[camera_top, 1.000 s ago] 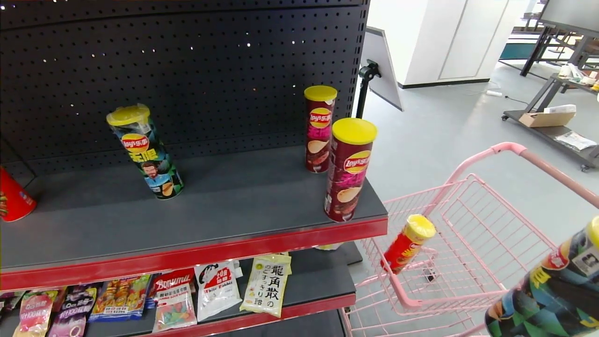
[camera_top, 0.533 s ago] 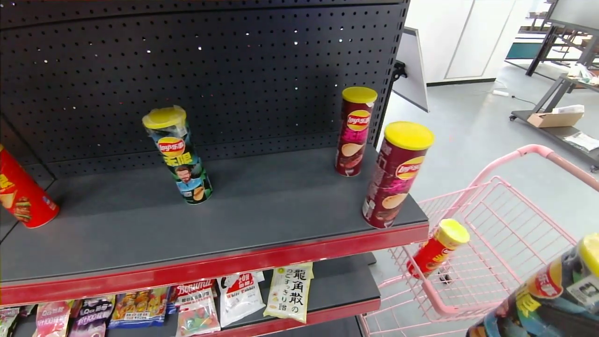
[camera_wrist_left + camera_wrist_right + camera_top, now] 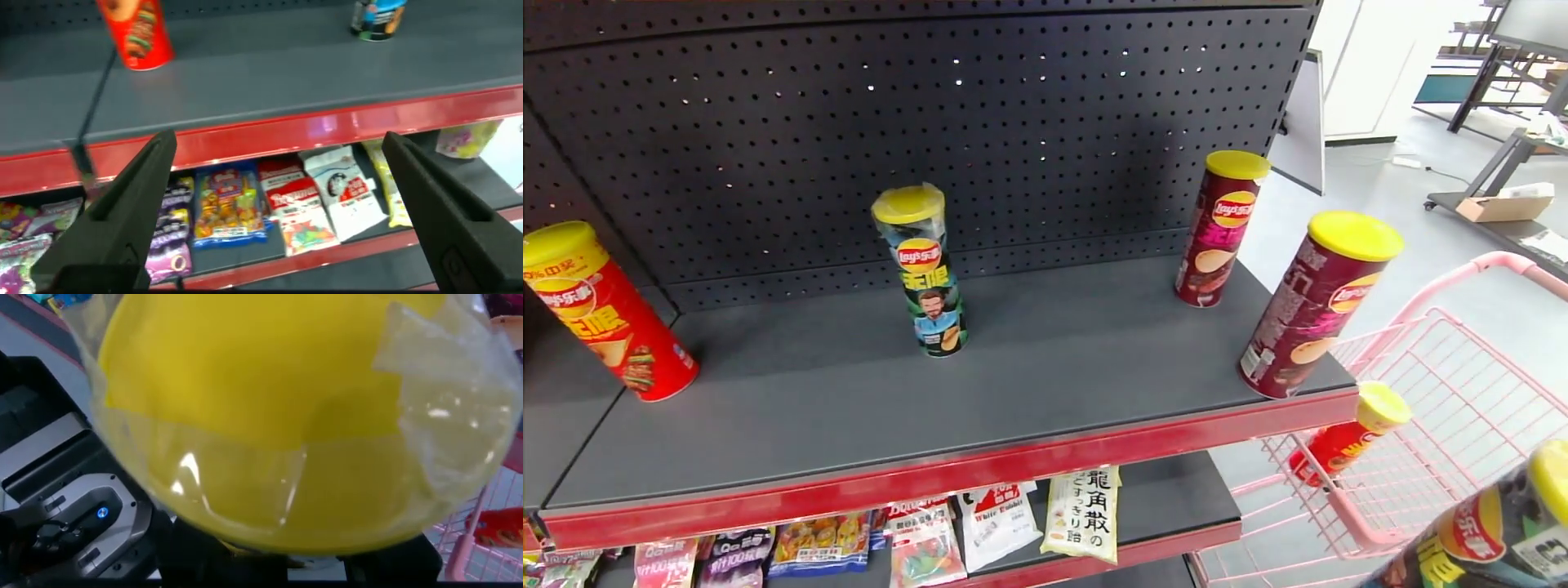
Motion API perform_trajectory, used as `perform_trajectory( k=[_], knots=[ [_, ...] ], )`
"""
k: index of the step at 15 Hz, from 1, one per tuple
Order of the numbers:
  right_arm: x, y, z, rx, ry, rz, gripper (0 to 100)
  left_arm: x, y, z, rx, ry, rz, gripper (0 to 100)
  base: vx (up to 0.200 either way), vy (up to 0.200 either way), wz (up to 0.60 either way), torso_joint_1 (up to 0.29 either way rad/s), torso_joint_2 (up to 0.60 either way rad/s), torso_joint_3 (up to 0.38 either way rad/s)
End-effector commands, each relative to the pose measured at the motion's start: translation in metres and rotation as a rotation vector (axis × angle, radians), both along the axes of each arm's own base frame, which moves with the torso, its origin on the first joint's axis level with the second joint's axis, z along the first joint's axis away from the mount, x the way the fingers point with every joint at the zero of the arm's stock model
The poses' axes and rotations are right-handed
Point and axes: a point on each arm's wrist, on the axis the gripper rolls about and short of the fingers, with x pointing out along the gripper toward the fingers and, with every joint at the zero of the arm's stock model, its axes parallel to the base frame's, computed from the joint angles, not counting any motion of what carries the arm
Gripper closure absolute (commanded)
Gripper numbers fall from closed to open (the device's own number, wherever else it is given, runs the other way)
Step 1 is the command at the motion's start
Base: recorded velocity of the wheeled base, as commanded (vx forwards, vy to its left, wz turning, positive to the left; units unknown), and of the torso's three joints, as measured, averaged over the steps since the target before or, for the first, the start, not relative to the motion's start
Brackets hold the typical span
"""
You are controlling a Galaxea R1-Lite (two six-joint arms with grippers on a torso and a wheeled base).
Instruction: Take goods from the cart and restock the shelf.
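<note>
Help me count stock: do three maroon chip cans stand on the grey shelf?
No: the shelf holds two, the back maroon can and the front maroon can near its right end.

The dark grey shelf with a red front edge carries four standing cans. A red can is at the far left, a dark patterned can is near the middle toward the back panel, a maroon can is at the back right, and a second maroon can is at the front right corner. The lower shelf beneath holds a row of snack bags.
</note>
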Motion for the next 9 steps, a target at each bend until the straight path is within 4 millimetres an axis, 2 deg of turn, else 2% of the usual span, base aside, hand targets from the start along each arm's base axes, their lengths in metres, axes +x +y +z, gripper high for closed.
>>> perform_trajectory(
  k=[1,9],
  knots=[
    [-0.0065,-0.0035,-0.0052,0.000,-0.015,-0.023,100,0.0001,0.0000,0.0000,0.000,0.001,0.000,0,0.000,0.200,0.00,0.007,0.00,0.002],
    [-0.0061,-0.0047,-0.0030,-0.015,-0.034,-0.077,100,0.0001,0.0000,0.0000,0.001,0.001,0.000,0,0.000,0.000,0.00,0.000,0.00,0.000]
  ],
)
